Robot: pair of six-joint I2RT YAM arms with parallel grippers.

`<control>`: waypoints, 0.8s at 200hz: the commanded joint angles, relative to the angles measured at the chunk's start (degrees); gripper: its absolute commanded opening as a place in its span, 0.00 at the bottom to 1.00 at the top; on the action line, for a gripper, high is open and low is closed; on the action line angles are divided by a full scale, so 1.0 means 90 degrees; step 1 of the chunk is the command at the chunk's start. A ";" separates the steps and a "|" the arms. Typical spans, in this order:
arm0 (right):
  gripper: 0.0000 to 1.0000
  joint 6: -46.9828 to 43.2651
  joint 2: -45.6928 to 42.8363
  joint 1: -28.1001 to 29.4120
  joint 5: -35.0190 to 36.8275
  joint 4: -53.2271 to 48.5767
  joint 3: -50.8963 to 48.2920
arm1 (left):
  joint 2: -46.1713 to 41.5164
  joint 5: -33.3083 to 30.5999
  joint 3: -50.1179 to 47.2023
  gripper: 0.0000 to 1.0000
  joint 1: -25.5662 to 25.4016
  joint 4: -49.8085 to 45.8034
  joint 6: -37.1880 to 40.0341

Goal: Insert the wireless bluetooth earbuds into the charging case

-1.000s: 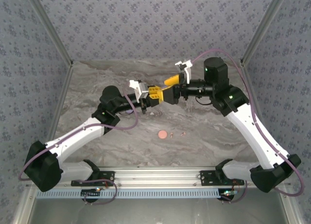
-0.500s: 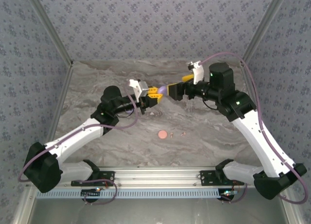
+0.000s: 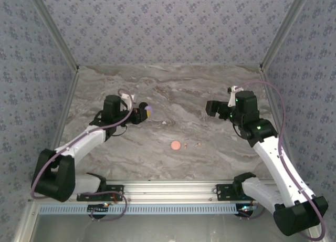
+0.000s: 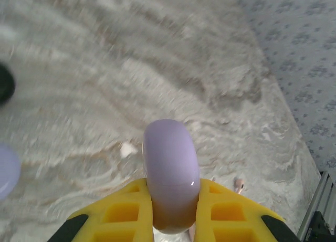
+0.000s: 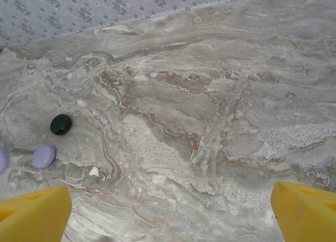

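A: What do the arms look like?
B: The left arm [image 3: 86, 139] and the right arm [image 3: 275, 158] wear white shells, with black joint housings (black bases too) and thin lilac cables [image 3: 278, 100] looping alongside.
A: The jaws?
B: Bright yellow plastic, moulded in open cells.

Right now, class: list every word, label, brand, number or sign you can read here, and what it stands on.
No readable text.
The lilac case, pink disc and black puck show plain surfaces.
The wallpaper bears a repeating motif, no letters.
Any marking on the arms is too small to read.
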 commanded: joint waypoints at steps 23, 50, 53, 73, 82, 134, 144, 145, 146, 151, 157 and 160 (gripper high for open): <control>1.00 0.0234 -0.0028 -0.0025 -0.0167 0.0207 -0.0008 | 0.1315 0.0079 0.0702 0.00 0.0004 -0.0313 -0.0382; 1.00 0.0165 -0.0068 -0.0015 -0.0175 0.0043 0.0003 | 0.2195 0.0013 0.1425 0.00 -0.0001 -0.0061 -0.0558; 1.00 0.0157 -0.0075 -0.0009 -0.0176 0.0022 0.0002 | 0.2292 -0.0007 0.1513 0.00 -0.0001 -0.0062 -0.0572; 1.00 0.0116 -0.0150 -0.0022 -0.0127 -0.0107 -0.0025 | 0.2881 -0.0045 0.2046 0.00 -0.0003 -0.0104 -0.0641; 1.00 0.0096 -0.0190 -0.0027 -0.0091 -0.0159 -0.0027 | 0.3144 -0.0086 0.2258 0.00 -0.0001 -0.0196 -0.0656; 1.00 0.0085 -0.0387 -0.0028 0.0023 -0.0357 -0.0023 | 0.4223 -0.0098 0.3004 0.05 0.0002 -0.0410 -0.0803; 1.00 0.0089 -0.0418 -0.0026 0.0045 -0.0383 -0.0046 | 0.4287 -0.0115 0.3079 0.07 -0.0008 -0.0425 -0.0825; 1.00 0.0087 -0.0426 -0.0027 0.0047 -0.0384 -0.0047 | 0.4290 -0.0112 0.3084 0.07 -0.0009 -0.0428 -0.0829; 1.00 0.0086 -0.0425 -0.0027 0.0043 -0.0384 -0.0042 | 0.4297 -0.0120 0.3086 0.07 -0.0010 -0.0429 -0.0826; 1.00 0.0087 -0.0440 -0.0021 0.0047 -0.0401 -0.0047 | 0.4320 -0.0142 0.3115 0.09 -0.0010 -0.0456 -0.0817; 1.00 0.0103 -0.0458 -0.0022 0.0045 -0.0404 -0.0071 | 0.4332 -0.0174 0.3149 0.12 -0.0010 -0.0492 -0.0811; 1.00 0.0105 -0.0467 -0.0022 0.0047 -0.0412 -0.0076 | 0.4330 -0.0196 0.3162 0.14 -0.0010 -0.0506 -0.0813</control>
